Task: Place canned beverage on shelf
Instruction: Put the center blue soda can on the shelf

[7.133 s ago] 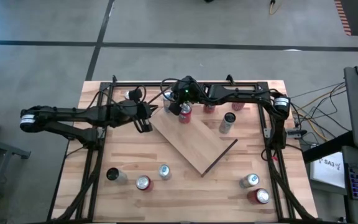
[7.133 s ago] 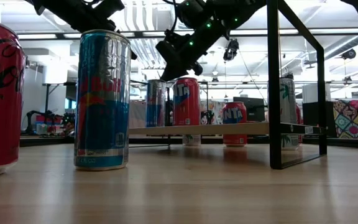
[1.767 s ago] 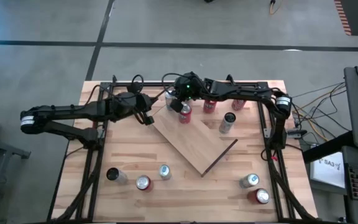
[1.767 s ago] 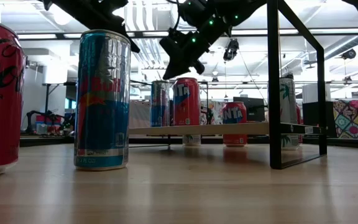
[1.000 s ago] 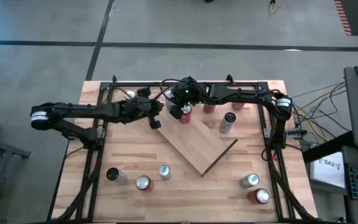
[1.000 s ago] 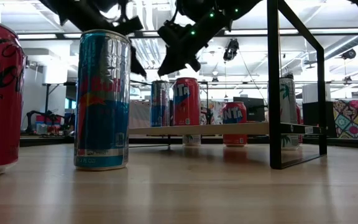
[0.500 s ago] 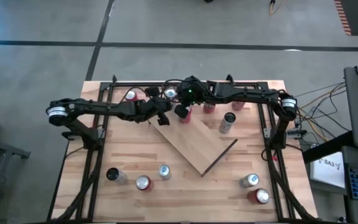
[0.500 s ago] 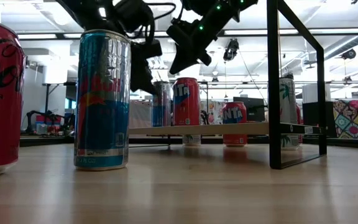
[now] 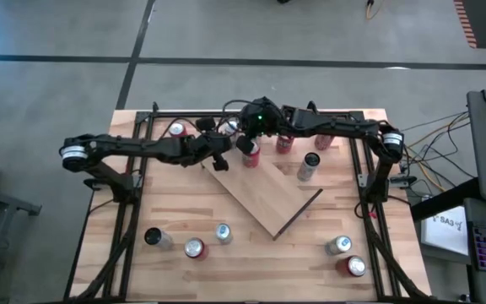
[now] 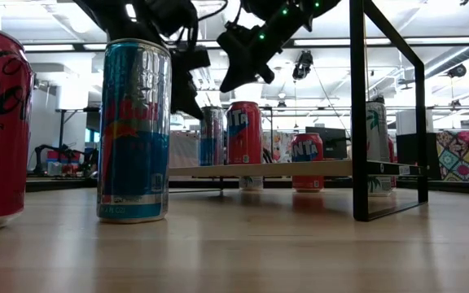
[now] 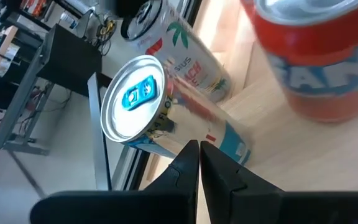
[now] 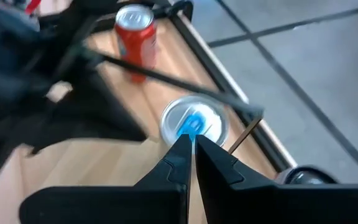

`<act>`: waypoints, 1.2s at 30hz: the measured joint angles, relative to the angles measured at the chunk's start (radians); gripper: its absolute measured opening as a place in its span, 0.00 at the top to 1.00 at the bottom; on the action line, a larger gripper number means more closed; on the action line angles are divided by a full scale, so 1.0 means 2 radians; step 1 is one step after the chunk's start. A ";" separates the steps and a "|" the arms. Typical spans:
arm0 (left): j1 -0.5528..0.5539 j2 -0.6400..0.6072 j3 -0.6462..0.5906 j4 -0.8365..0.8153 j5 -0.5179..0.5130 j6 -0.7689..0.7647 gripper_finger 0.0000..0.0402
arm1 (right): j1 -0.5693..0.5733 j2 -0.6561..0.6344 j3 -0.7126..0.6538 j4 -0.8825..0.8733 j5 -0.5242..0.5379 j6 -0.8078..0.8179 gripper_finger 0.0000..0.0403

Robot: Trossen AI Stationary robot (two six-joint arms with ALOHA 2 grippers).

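The shelf (image 9: 264, 192), a light-wood board with a thin dark rim, is seen lying askew on the plank table (image 9: 251, 262), and everything below is placed from it.

Both grippers are gathered over the shelf's far corner. The left gripper (image 9: 222, 162) is held just above that corner with its fingers pressed together and nothing between them; in the left wrist view the joined tips (image 11: 199, 149) are seen just in front of a slim blue-tabbed can (image 11: 166, 106), though contact cannot be told. The same can (image 9: 232, 128) stands on the shelf's far corner, by the table's back frame. The right gripper (image 9: 245, 146) hangs above the shelf's far end, also closed on nothing; in the right wrist view its tips (image 12: 189, 142) point down at the can's silver top (image 12: 194, 121), apart from it.

A red Fanta can (image 9: 251, 157) stands upright on the shelf's far end, just beside both grippers; in the low view it (image 10: 243, 134) is seen on the board beneath them. Beyond the shelf's far edge a second red can (image 9: 284, 145) and a white palm-print can (image 9: 308, 166) are found. On the shelf's near side, well apart from it, five more cans are spread over the table, among them a tall Red Bull can (image 10: 133, 130).
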 joint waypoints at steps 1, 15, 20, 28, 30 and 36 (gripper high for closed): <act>-0.001 -0.006 0.000 -0.003 0.003 -0.001 1.00 | -0.002 0.000 0.000 0.005 0.000 -0.001 0.97; -0.012 -0.129 -0.021 -0.008 0.009 -0.012 1.00 | -0.005 0.001 -0.058 0.135 -0.027 -0.007 0.97; -0.012 -0.159 -0.024 -0.002 0.009 -0.018 1.00 | -0.005 0.001 -0.086 0.174 -0.029 -0.001 0.97; -0.012 -0.170 -0.027 0.004 0.010 -0.022 1.00 | -0.007 0.001 -0.122 0.204 -0.027 0.017 0.97; -0.012 -0.169 -0.027 0.002 0.010 -0.022 1.00 | -0.009 0.001 -0.126 0.207 -0.027 0.019 0.97; -0.012 -0.162 -0.027 0.003 0.010 -0.022 1.00 | -0.012 0.001 -0.126 0.203 -0.026 0.020 0.97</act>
